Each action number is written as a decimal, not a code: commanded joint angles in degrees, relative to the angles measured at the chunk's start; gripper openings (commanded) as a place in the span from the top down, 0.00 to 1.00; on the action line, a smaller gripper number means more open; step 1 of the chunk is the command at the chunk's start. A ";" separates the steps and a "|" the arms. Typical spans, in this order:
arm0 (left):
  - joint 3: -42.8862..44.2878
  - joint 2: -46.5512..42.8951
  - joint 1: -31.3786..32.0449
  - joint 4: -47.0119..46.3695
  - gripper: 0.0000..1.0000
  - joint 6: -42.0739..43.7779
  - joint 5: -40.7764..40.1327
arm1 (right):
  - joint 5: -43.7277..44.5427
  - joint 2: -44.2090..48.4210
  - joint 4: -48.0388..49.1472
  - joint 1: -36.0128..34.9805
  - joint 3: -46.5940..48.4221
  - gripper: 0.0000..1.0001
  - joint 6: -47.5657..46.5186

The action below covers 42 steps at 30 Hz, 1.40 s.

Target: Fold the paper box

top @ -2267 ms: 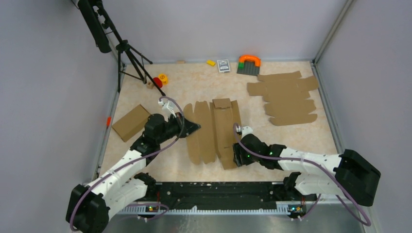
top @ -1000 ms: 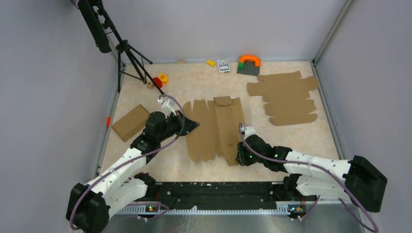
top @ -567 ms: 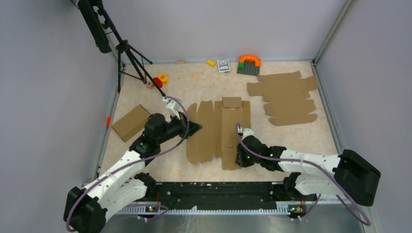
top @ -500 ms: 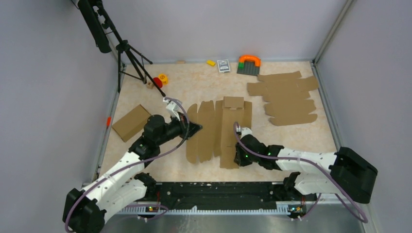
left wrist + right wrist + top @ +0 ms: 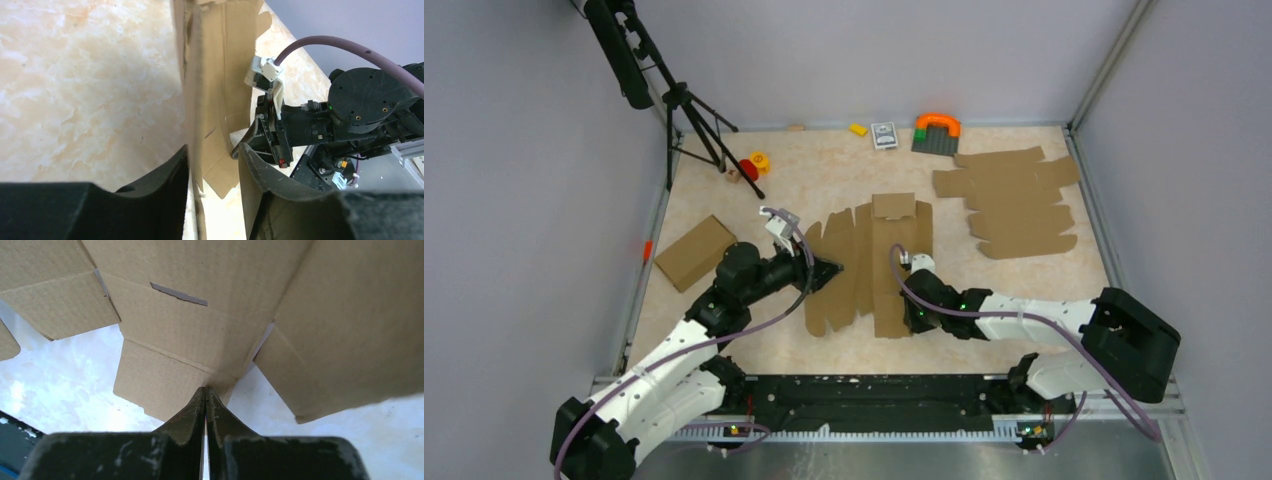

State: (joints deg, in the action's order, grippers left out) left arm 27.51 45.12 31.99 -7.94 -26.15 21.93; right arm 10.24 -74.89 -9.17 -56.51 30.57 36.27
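Paper box (image 5: 871,262): lies mid-surface (image 5: 824,170), between the two arms, long axis running away from the bases. The sheet is mostly flat. In the left wrist view its left-side panel stands up on edge along a crease.

Left claw (image 5: 212,165): released, jaws apart. The raised panel's edge stands in the gap, close to one finger, and does not look pinched. Judgement: it straddles the panel so the panel can be tipped over on its crease.

Right claw (image 5: 206,390): clenched, tips together, set at the near edge of the box where two flaps meet at a crease. I cannot tell whether a sliver of board is caught. Judgement: it likely serves as a stop, so the sheet does not slide while the left side is worked.

Stage, judged: early. No wall is locked and no tab is tucked.

Surroundings: pile of flat cardboard sheets (image 5: 1014,200) at far right, well apart. Closed brown box (image 5: 692,252) just left of the left arm. Tripod (image 5: 686,110) in the far left corner.
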 commanded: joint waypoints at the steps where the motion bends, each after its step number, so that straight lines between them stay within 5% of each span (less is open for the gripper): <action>1: 2.50 -0.28 0.20 1.90 0.53 2.12 -1.92 | 5.64 -0.58 -4.09 -0.67 1.21 1.00 -4.33; 11: 9.05 0.43 -0.02 11.83 0.13 4.00 -8.67 | 7.23 4.61 -3.45 -0.66 -1.22 1.00 -9.52; 16: 13.39 8.97 -0.49 20.00 0.37 3.63 -9.07 | 5.65 5.36 -3.89 -0.67 -0.56 1.00 -9.59; 20: 17.12 15.99 -1.62 27.52 0.37 1.36 -9.48 | 5.20 5.70 -5.81 -0.66 1.24 1.00 -8.49; 23: 16.94 17.03 -2.74 28.67 0.36 -0.98 -9.29 | 6.09 6.21 -10.50 -0.66 4.01 0.87 -5.47; 28: 14.51 15.83 -2.96 26.68 0.34 -1.97 -8.19 | 8.92 10.85 -18.29 -0.60 7.51 0.46 2.51; 33: 13.49 16.96 -2.92 25.44 0.33 -2.14 -8.83 | 7.71 18.69 -20.70 0.70 6.40 0.21 14.42; 42: 12.29 19.14 -2.99 21.30 0.30 -2.81 -7.84 | 1.63 21.83 -24.97 5.62 4.38 0.16 42.84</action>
State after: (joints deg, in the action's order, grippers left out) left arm 39.86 63.96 29.19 17.67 -28.60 14.11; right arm 14.55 -52.88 -29.21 -52.16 34.87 61.93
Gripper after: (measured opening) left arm 0.684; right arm 0.831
